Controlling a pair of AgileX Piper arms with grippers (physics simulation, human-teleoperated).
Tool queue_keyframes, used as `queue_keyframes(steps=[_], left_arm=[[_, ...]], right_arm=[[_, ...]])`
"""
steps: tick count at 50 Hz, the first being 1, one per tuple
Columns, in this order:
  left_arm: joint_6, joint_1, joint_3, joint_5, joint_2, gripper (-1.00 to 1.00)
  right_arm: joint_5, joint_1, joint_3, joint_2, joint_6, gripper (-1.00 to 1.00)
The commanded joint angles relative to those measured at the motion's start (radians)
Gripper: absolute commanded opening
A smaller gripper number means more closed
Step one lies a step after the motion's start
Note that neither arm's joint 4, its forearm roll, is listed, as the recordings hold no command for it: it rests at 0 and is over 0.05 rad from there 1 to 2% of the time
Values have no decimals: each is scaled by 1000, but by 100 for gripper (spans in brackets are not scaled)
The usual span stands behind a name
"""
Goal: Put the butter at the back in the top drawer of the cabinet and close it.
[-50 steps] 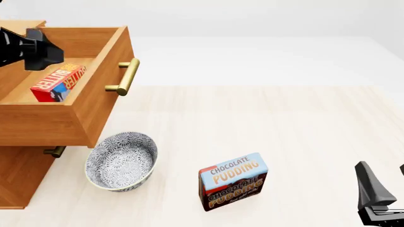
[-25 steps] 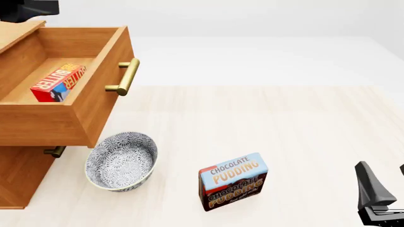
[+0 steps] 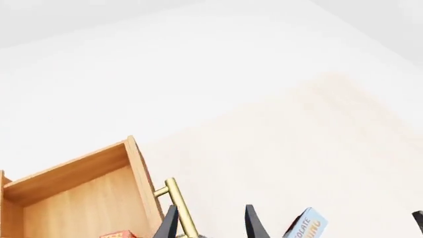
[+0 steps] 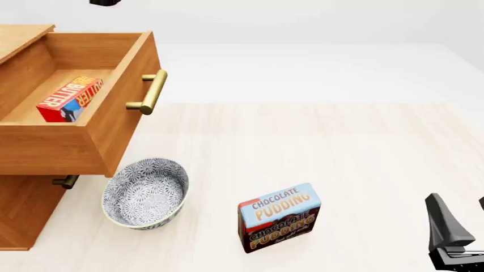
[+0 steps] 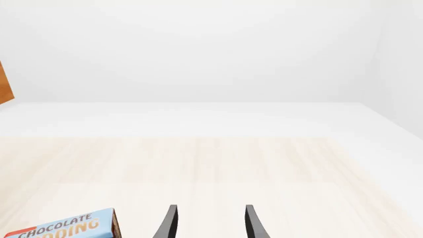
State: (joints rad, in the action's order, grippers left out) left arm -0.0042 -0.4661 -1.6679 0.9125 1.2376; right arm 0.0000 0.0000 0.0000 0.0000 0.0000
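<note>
One step was left, by my judgement: the butter (image 4: 69, 100) lay flat inside the top drawer (image 4: 90, 141) of the cabinet (image 4: 22, 218), which stood pulled out, its brass handle (image 4: 153, 92) free to be pushed. High above the drawer, the left gripper (image 3: 210, 224) held nothing, jaws parted. Parked low over the table (image 4: 363, 158), the right gripper (image 5: 210, 223) was likewise spread and empty, near the pudding box (image 4: 279, 217).
</note>
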Motion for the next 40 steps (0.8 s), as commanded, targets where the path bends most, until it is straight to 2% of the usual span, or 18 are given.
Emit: queue_keyframes(steps=[1,20,40], left_arm=[[-16,-87,-2,-63,88,100],[-100,-202,41,-186,263,100],[-157,-213,82,-255,357,100]], right_arm=[[0,0,0,0,0,100],[0,0,0,0,0,100],[0,0,0,0,0,100]])
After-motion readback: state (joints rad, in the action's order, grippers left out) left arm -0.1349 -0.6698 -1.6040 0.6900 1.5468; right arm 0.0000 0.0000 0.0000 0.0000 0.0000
